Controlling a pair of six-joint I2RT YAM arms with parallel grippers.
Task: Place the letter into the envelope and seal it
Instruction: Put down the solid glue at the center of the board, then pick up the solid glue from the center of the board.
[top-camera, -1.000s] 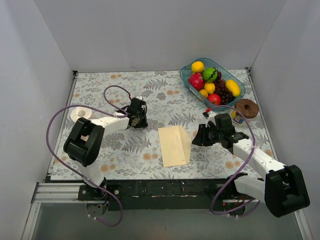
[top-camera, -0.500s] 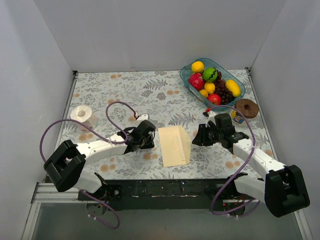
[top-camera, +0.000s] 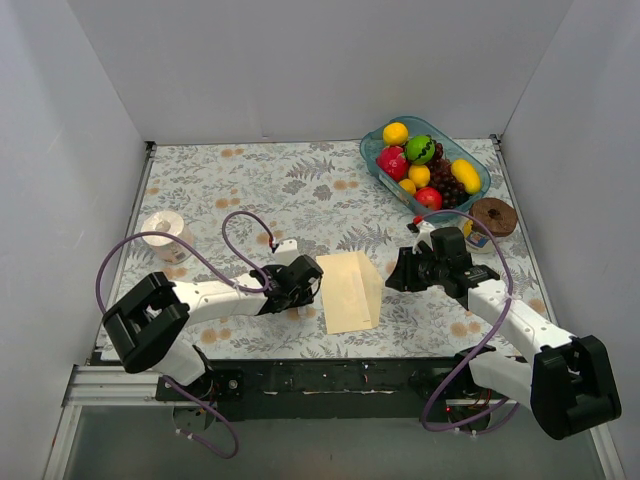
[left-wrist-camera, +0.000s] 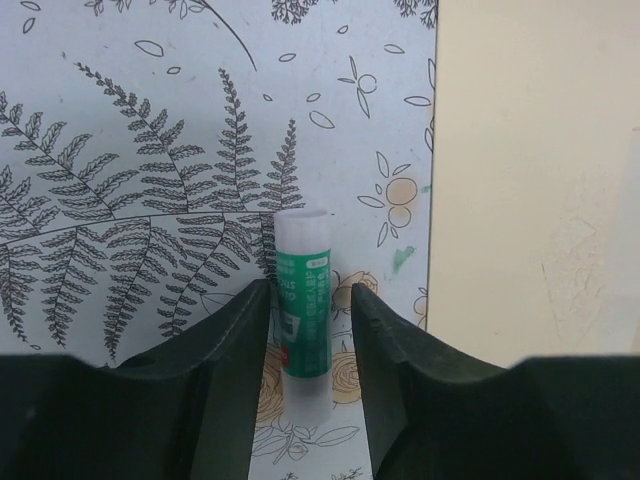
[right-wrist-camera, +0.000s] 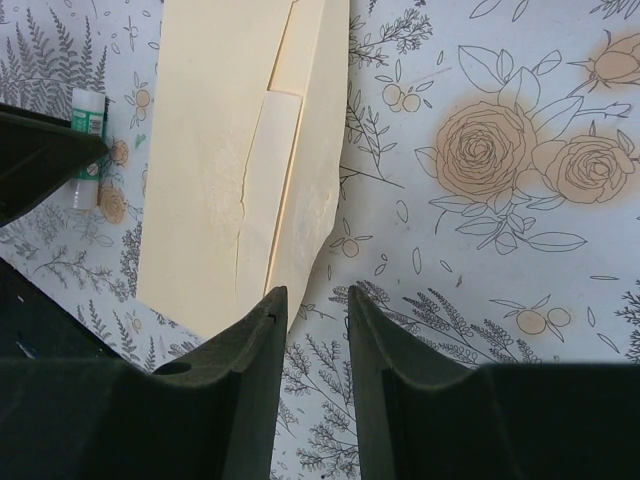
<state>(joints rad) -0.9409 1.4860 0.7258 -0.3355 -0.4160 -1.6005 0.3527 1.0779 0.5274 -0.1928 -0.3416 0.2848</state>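
Note:
The pale cream-yellow envelope (top-camera: 347, 292) lies flat at the table's front middle, its flap (right-wrist-camera: 312, 150) open and slightly raised along the right side. No salmon-peach letter shows as a separate sheet. My left gripper (top-camera: 306, 284) is low at the envelope's left edge. In the left wrist view it (left-wrist-camera: 310, 297) straddles a green-and-white glue stick (left-wrist-camera: 303, 300) lying on the table: the left finger touches it and a small gap remains at the right finger. My right gripper (top-camera: 396, 270) is just right of the flap, and its fingers (right-wrist-camera: 317, 300) are narrowly apart and empty.
A blue tray (top-camera: 478, 188) of fruit stands at the back right, with a chocolate donut (top-camera: 492, 215) beside it. A roll of toilet paper sits at the left. The glue stick also shows in the right wrist view (right-wrist-camera: 88, 120), left of the envelope (right-wrist-camera: 215, 150).
My left arm has swung from the back left toward the near middle and lowered at the envelope's left edge, around the glue stick. The right arm and the envelope have not moved.

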